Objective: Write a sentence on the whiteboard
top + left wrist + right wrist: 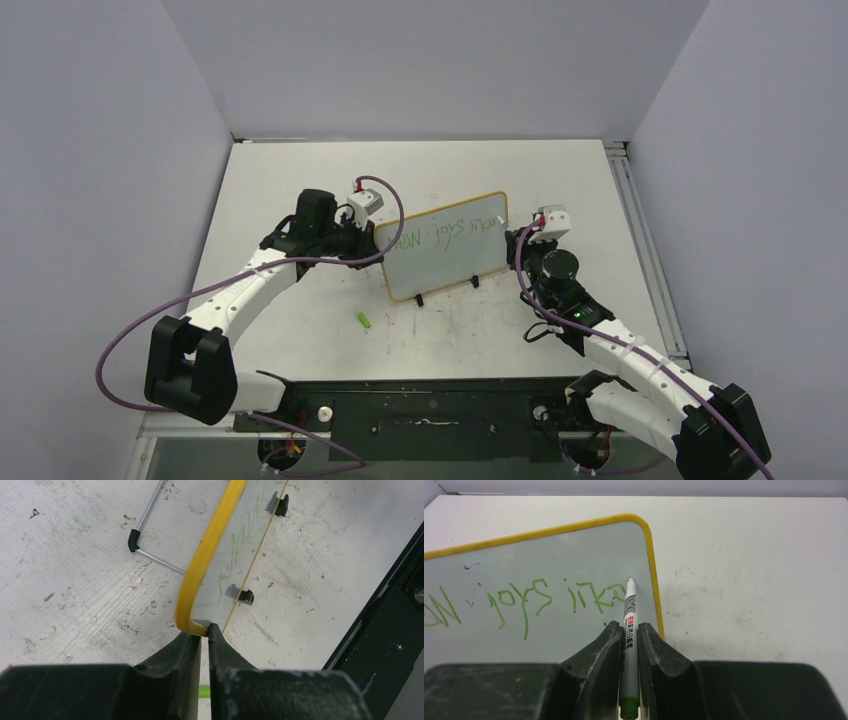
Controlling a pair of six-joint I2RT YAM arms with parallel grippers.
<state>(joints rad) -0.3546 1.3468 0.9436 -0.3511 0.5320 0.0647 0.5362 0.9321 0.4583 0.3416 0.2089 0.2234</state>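
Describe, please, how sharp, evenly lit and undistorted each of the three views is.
Top external: soft, even light, no glare, but the sentence on the whiteboard is small and faint. Left wrist: the board's frame bows into a curve, likely a wide-lens effect; writing seen obliquely, unreadable. Right wrist: strokes crisp, marker label sharp, a faint shadow right of the board.

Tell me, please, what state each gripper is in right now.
Left gripper: closed, pinching the framed corner of the whiteboard.
Right gripper: closed, holding the marker, tip pointing towards the board.
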